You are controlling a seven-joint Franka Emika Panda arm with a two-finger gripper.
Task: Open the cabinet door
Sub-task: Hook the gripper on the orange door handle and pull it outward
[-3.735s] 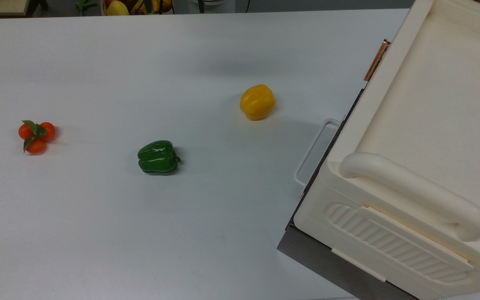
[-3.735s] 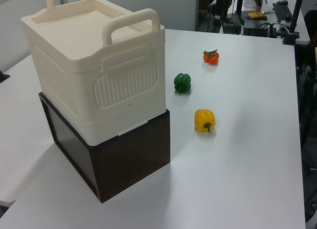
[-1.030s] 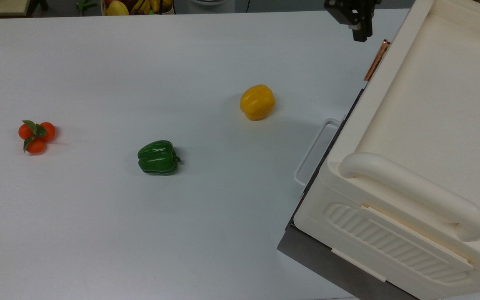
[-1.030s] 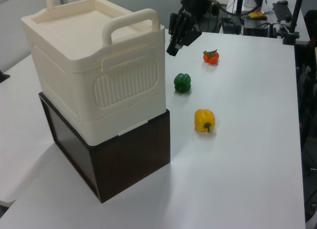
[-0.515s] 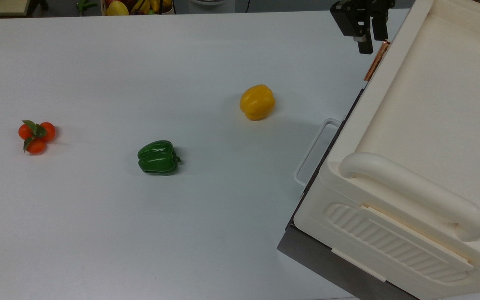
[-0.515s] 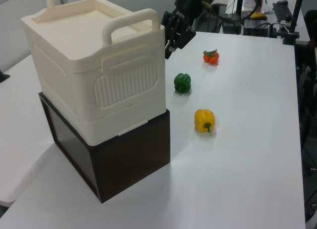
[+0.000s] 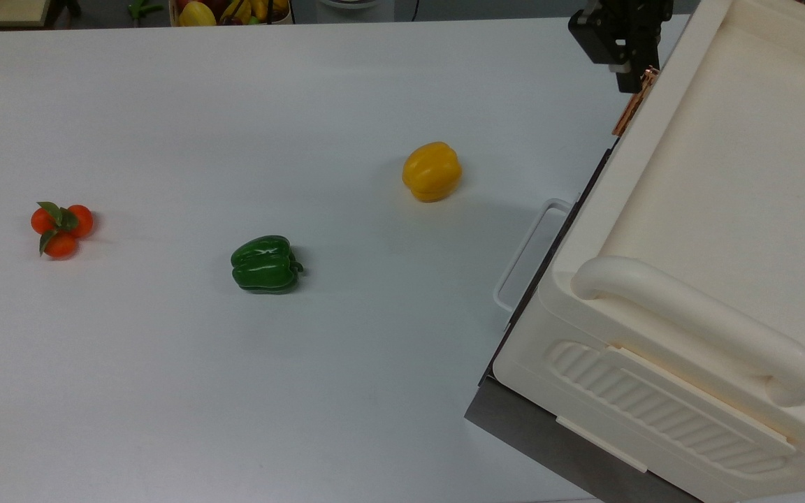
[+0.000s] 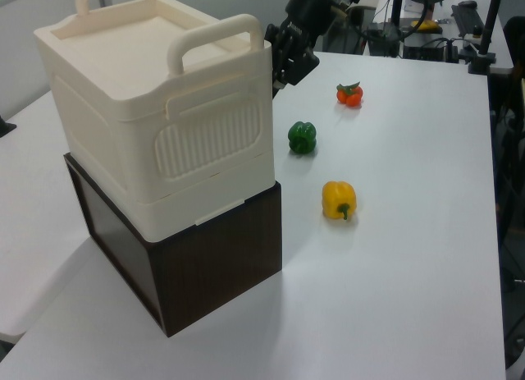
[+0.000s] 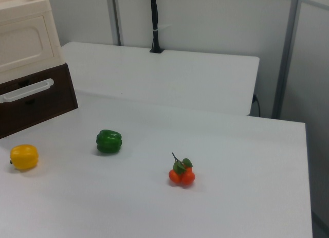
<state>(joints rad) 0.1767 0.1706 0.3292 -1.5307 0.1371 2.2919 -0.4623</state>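
The cream cabinet [image 7: 724, 175] stands on a dark brown base [image 8: 213, 265] at the top view's right. In the right view the cabinet door [image 9: 23, 42] faces me as a flat cream panel with a recessed frame, and it lies flush with the cabinet. Along the door's edge in the top view runs its copper bar handle [image 7: 629, 112]. My black gripper [image 7: 632, 82] is at the far end of that handle, right against the cabinet's corner. In the left view the gripper [image 8: 279, 72] sits just behind the cabinet's upper right corner.
On the white table lie a yellow pepper [image 7: 432, 171], a green pepper [image 7: 265, 263] and a cluster of small orange fruits [image 7: 61, 223]. A white handle [image 7: 525, 255] sticks out from the brown base. Thick cream carry handles [image 7: 696, 328] top the cabinet.
The gripper came into view and moved toward the top view's right, up to the copper handle's far end. The cabinet has shifted very slightly. The fruits have not moved.
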